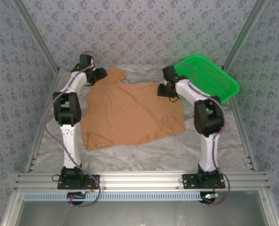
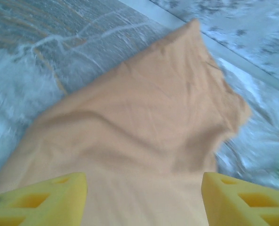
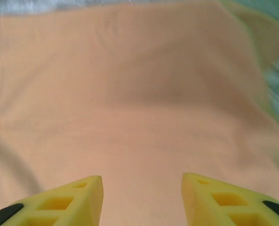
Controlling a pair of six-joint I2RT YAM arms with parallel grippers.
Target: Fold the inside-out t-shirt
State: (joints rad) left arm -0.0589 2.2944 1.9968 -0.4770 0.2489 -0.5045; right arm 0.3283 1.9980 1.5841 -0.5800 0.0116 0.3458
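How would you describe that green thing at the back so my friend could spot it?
Start at the crinkled pale table with the orange-tan t-shirt spread across it. Look past the shirt's far right corner, toward the back right of the table: a plastic mesh basket sits there. It alone is bright green and rigid.

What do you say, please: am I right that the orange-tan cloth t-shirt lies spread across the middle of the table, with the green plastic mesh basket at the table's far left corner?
Not quite: the green plastic mesh basket sits at the far right corner of the table, not the far left, as the top external view shows. The orange-tan cloth t-shirt does lie spread across the middle.
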